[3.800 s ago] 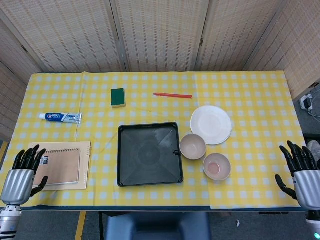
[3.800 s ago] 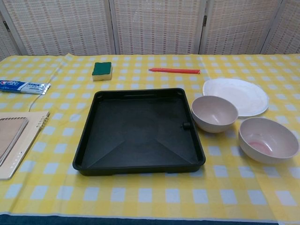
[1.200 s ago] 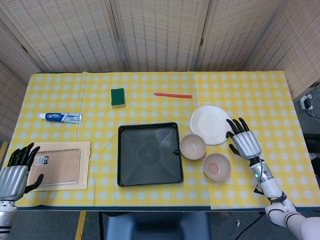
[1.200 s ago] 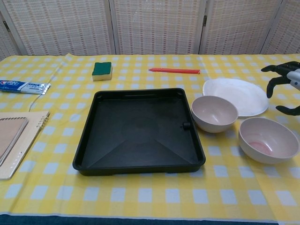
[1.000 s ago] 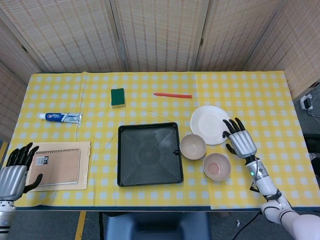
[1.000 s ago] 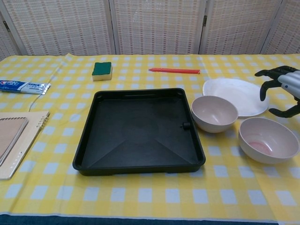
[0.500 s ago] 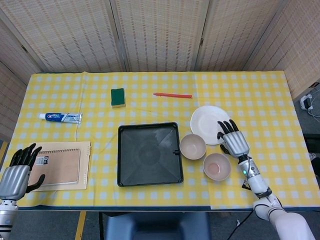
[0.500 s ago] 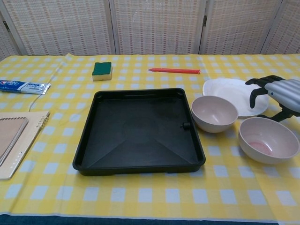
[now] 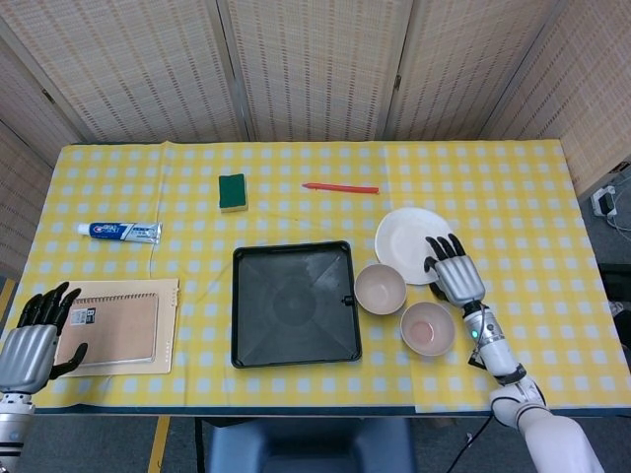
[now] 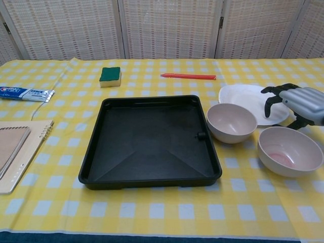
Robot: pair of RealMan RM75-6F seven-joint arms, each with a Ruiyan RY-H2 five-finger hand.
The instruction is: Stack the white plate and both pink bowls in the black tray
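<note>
While poised with fingers spread and empty over the near right rim of the white plate [image 9: 409, 239] right of the black tray [image 9: 294, 304], right hand [image 9: 454, 272] needs a rim grip next.

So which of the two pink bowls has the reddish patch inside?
The pink bowl nearest the table's front edge, right of the black tray; the other pink bowl looks plain inside.

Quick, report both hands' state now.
Left hand: open, holding nothing, beside the notebook.
Right hand: open, fingers spread over the near edge of the white plate, nothing held.
</note>
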